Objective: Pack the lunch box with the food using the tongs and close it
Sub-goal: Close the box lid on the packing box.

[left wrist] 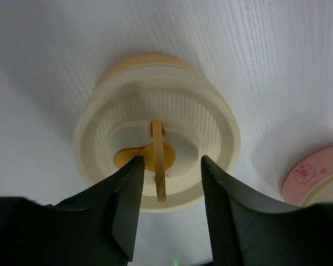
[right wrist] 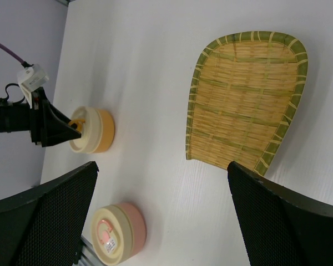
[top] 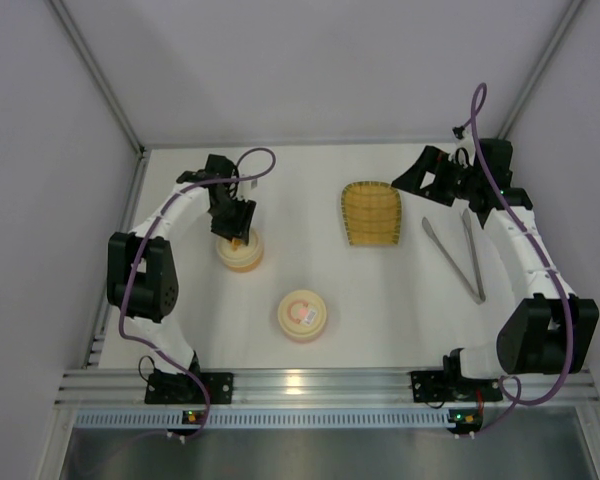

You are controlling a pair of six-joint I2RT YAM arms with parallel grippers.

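**Operator:** What is my left end effector (left wrist: 172,166) doing?

**Spotter:** It is open. It hangs straight over the yellow lunch box (top: 242,258), which sits on the left half of the tabletop (top: 380,320). Your two fingers (left wrist: 127,194) stand apart, one on each side of the upright orange handle (left wrist: 157,144) at the centre of the cream lid (left wrist: 211,122). The wrist view shows a gap on the right of the handle. The left fingertip is just beside the handle's base, and I cannot tell whether it touches. The lid sits on the box and hides whatever is inside.

**Operator:** And my right one?

**Spotter:** Your right end effector (right wrist: 162,169) is spread wide and holds nothing. It hovers at the far right of the tabletop, beside the woven yellow tray (top: 370,213).

**Operator:** Where are the tongs?

**Spotter:** The tongs (top: 452,258) lie flat on the tabletop just right of the tray, between it and your right arm. Their joined end points toward the near edge and their two arms spread toward the far side. Neither end effector touches them.

**Operator:** Anything else down there?

**Spotter:** A pink container (top: 302,315) with its lid on stands nearer to you, between the yellow lunch box and the tray and apart from both.
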